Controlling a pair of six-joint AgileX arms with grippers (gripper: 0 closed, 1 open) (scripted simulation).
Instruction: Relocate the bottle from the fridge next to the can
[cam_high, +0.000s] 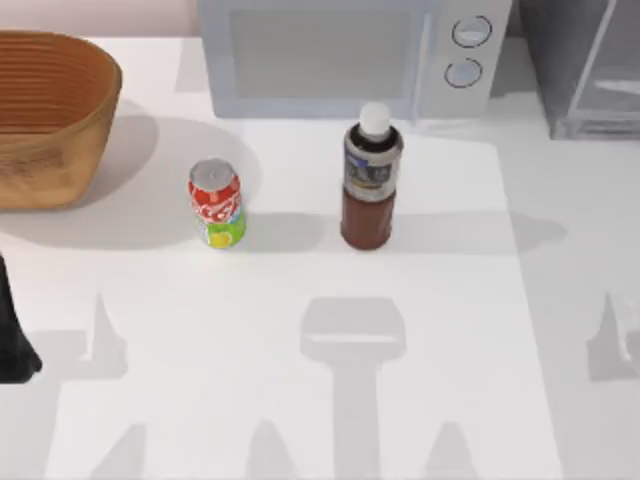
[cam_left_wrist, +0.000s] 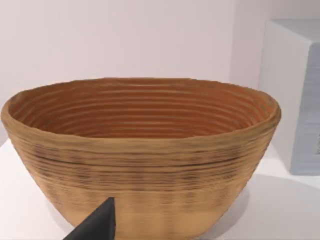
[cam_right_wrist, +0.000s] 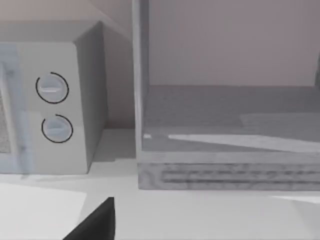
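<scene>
Bottle: the bottle (cam_high: 370, 180) stands upright on the table (cam_high: 300, 400), out in the open in front of the microwave (cam_high: 340, 55), with its white cap on top and its dark label band just below the cap.
Can: the can (cam_high: 216, 204) stands upright to the left of the bottle, near it but apart, with bare table between the two.
Fridge: the fridge (cam_high: 590, 65) sits at the far right corner of the table, just right of the microwave; the right wrist view looks into its open grey inside (cam_right_wrist: 230, 115), where the floor lies bare.
Microwave: pale box at the back middle, with two round knobs on its right side (cam_right_wrist: 52, 107).
Basket: a woven basket (cam_high: 45, 115) sits at the far left of the table, well apart from the can; the left wrist view faces its ribbed wall (cam_left_wrist: 140, 165).
Left arm: a dark part of it (cam_high: 12, 335) shows at the left edge of the table, low and idle; whether its jaws are released or clenched, I cannot tell.
Right arm: its wrist camera faces the fridge and microwave; a dark finger (cam_right_wrist: 97, 222) shows at the edge; the state of its jaws I cannot tell.
</scene>
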